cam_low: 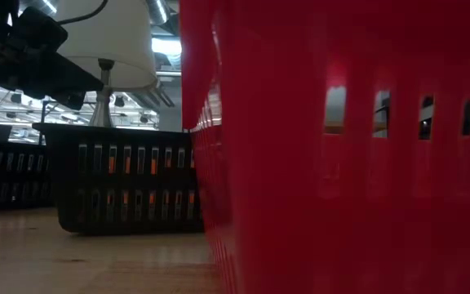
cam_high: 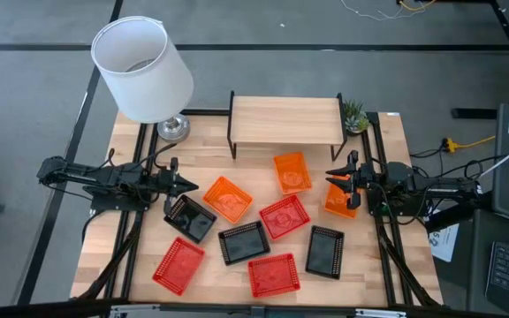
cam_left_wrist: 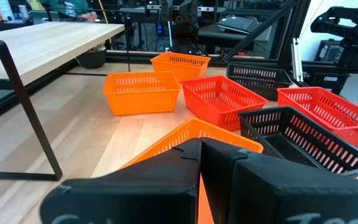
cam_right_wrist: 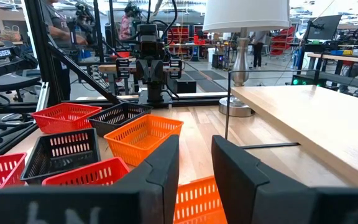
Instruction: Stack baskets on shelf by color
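The shelf [cam_high: 285,119] stands at the table's far edge with nothing on its board. Three orange, three red and three black baskets lie scattered on the tabletop in front of it. My left gripper [cam_high: 194,185] [cam_left_wrist: 199,149] is shut, its tips level just short of the left corner of an orange basket [cam_high: 228,198] [cam_left_wrist: 194,127], above a black basket [cam_high: 190,216]. My right gripper [cam_high: 332,179] [cam_right_wrist: 194,146] is open by a narrow gap and hovers over another orange basket [cam_high: 341,201] [cam_right_wrist: 194,199]. The third orange basket [cam_high: 292,171] rests just in front of the shelf. My left gripper has its shut fingertips [cam_left_wrist: 185,146] in the air above and just short of the near corner [cam_left_wrist: 194,123] of the orange basket, coming level from the table's left. They do not touch the corner. The basket rests on the table.
A white-shaded lamp [cam_high: 144,66] stands at the far left corner and a small plant [cam_high: 354,115] beside the shelf's right end. Red baskets [cam_high: 284,215] [cam_high: 179,263] [cam_high: 273,274] and black baskets [cam_high: 242,242] [cam_high: 326,251] crowd the near half. A red basket wall [cam_low: 341,147] fills the low view.
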Tool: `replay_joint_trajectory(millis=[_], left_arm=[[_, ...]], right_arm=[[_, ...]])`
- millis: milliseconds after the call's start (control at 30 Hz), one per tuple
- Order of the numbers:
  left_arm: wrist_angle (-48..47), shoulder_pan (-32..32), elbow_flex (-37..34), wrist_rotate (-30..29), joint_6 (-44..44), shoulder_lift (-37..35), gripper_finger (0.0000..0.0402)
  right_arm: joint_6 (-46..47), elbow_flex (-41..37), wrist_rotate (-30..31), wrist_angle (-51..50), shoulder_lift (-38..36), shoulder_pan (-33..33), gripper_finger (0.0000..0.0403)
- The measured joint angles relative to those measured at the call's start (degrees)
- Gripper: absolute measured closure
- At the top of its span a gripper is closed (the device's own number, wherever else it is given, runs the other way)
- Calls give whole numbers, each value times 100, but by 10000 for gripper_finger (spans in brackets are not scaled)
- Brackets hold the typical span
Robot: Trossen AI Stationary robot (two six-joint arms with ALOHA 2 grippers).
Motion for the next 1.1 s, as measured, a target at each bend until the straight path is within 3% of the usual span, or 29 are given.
replay_joint_trajectory(millis=[233,433,633,767,900,1100], left_arm=[[0,0,-2,0,-1,1,401],[197,0,-2,-21,58,2,401],[1778,4,-2,-43,544,-1,401],[2903,4,-2,-42,1245,-1,401],[3870,4,-2,-147,2075,-1,401],[4052,7,-2,-1202,2877,-1,401]], right_arm=[[743,1,-198,213,0,0,307],[457,0,-869,1630,0,0,307],[-478,0,-1570,3665,-2,1,307],[-730,46,-1675,4232,-2,1,307],[-858,626,-1097,3365,61,1,307],[-107,2502,567,-46,690,1,307]])
